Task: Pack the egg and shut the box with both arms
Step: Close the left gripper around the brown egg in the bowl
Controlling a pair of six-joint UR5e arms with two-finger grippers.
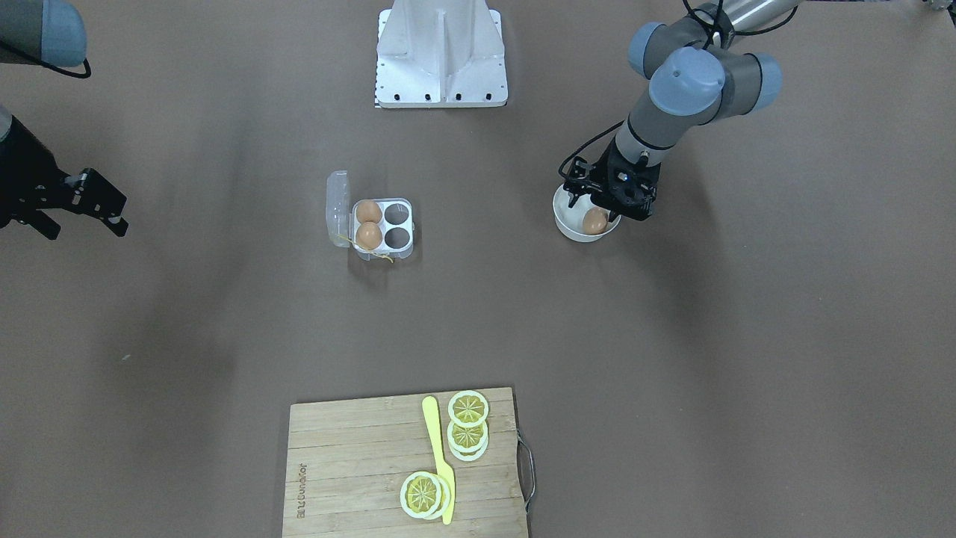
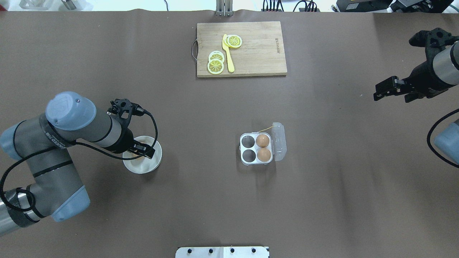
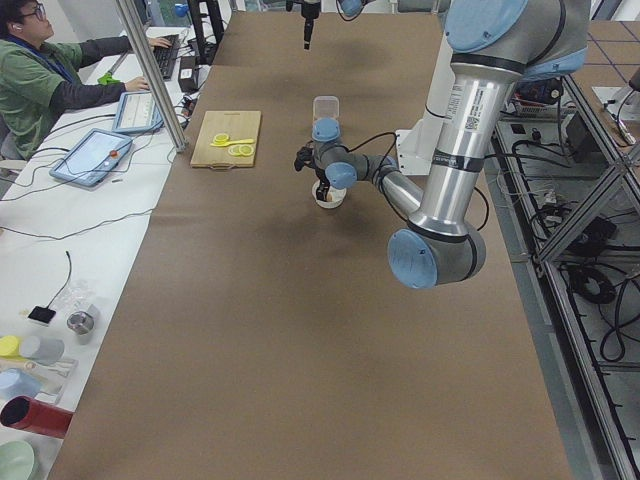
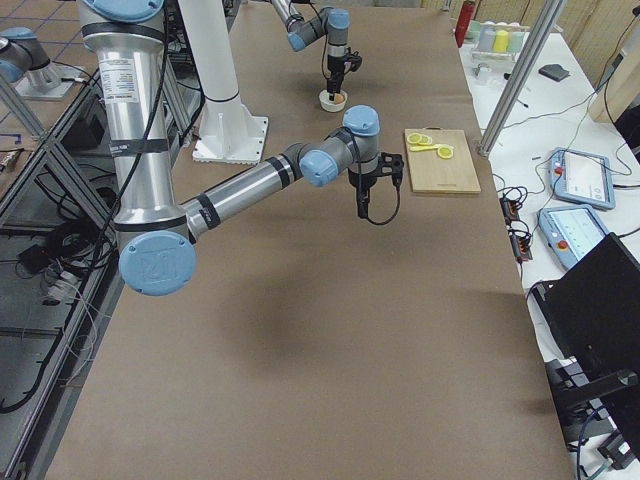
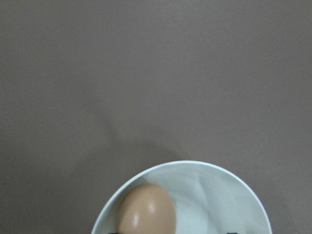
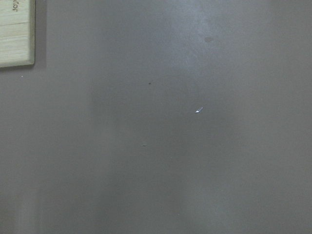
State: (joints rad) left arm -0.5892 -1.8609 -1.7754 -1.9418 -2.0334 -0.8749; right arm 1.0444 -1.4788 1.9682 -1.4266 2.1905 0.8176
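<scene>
Left wrist-mounted view: left hand (image 1: 601, 203), fingers apart, straddles egg (image 5: 147, 209) (off-centre in bowl (image 5: 219, 195)); closing skewed could crack it.

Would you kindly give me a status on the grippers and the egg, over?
Left gripper open over the bowl. Egg lying in it, not gripped. Right gripper open, empty, aside. Box lid open, two cells free, nothing between.

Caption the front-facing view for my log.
Left gripper hangs over the egg in the white bowl; the box sits open, half filled.
</scene>
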